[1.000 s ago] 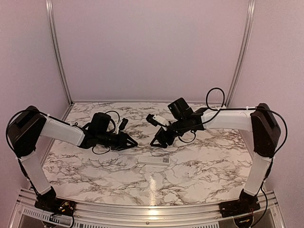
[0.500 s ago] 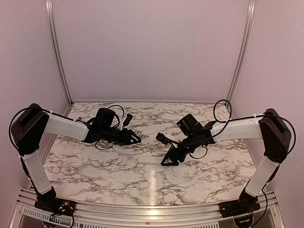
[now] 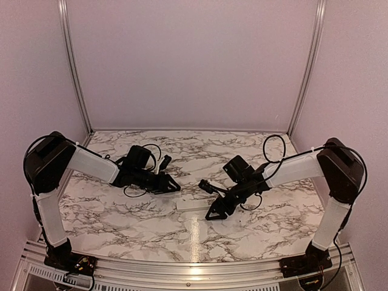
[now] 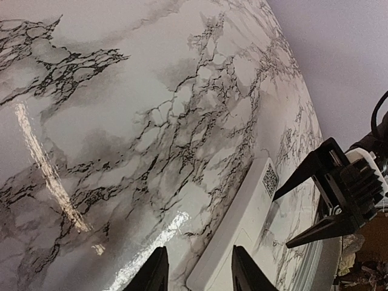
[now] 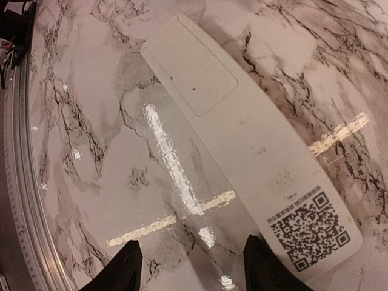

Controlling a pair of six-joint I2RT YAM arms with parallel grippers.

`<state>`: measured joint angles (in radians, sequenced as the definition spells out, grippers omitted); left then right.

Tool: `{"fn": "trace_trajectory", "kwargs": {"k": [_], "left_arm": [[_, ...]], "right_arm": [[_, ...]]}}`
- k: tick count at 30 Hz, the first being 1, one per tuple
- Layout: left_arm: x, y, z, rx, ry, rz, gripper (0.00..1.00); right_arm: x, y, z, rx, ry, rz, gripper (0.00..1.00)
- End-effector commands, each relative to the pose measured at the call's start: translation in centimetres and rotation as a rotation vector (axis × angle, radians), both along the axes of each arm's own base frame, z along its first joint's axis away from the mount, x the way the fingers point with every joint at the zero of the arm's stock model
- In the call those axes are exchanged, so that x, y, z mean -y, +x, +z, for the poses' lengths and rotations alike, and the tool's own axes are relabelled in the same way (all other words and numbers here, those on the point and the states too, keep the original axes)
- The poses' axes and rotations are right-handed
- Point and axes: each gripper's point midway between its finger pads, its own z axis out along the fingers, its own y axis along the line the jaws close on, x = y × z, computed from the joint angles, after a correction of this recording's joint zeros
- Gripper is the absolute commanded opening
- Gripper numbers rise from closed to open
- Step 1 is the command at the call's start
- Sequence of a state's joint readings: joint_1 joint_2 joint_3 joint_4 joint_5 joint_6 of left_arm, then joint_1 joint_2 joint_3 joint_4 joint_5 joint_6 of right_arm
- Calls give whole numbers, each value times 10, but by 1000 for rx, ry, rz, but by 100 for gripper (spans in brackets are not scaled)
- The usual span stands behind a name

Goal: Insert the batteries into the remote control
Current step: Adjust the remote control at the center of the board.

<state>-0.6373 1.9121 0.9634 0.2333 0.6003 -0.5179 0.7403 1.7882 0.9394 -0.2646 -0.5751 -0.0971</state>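
Observation:
The remote control [image 3: 191, 206] is a slim white bar lying flat at the middle of the marble table, back side up. A QR code [image 5: 309, 230] marks one end and the closed cover panel [image 5: 194, 73] the other. My left gripper [image 3: 176, 187] is open and empty, low over the table at the remote's left end [image 4: 242, 224], whose corner lies between its fingers [image 4: 197, 276]. My right gripper [image 3: 212, 213] is open and empty at the QR-code end; it straddles the table beside that end [image 5: 194, 273]. It also shows in the left wrist view [image 4: 280, 223]. No batteries show.
The marble table [image 3: 121, 212] is bounded by a metal rail [image 3: 182, 267] at the near edge and by pale walls with metal posts [image 3: 73, 66] at the back. Black cables loop from both wrists [image 3: 276, 142].
Both grippers have come down towards the remote. The right one dropped from above the table to the remote's right end; the left one dropped less, near its left end.

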Motion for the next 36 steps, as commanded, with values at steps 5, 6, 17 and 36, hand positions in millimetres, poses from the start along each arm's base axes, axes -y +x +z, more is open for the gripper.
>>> {"fn": "trace_trajectory", "kwargs": {"k": [5, 6, 17, 36], "left_arm": [[-3, -11, 1, -9, -32, 7, 37], [-4, -11, 2, -6, -33, 10, 37], [-5, -32, 13, 61, 16, -27, 44], [36, -60, 2, 376, 503, -253, 94]], "right_arm": [[-1, 37, -6, 38, -29, -80, 56], [-2, 40, -5, 38, -26, -82, 56], [-9, 48, 14, 59, 5, -83, 59], [61, 83, 211, 684, 314, -532, 99]]}}
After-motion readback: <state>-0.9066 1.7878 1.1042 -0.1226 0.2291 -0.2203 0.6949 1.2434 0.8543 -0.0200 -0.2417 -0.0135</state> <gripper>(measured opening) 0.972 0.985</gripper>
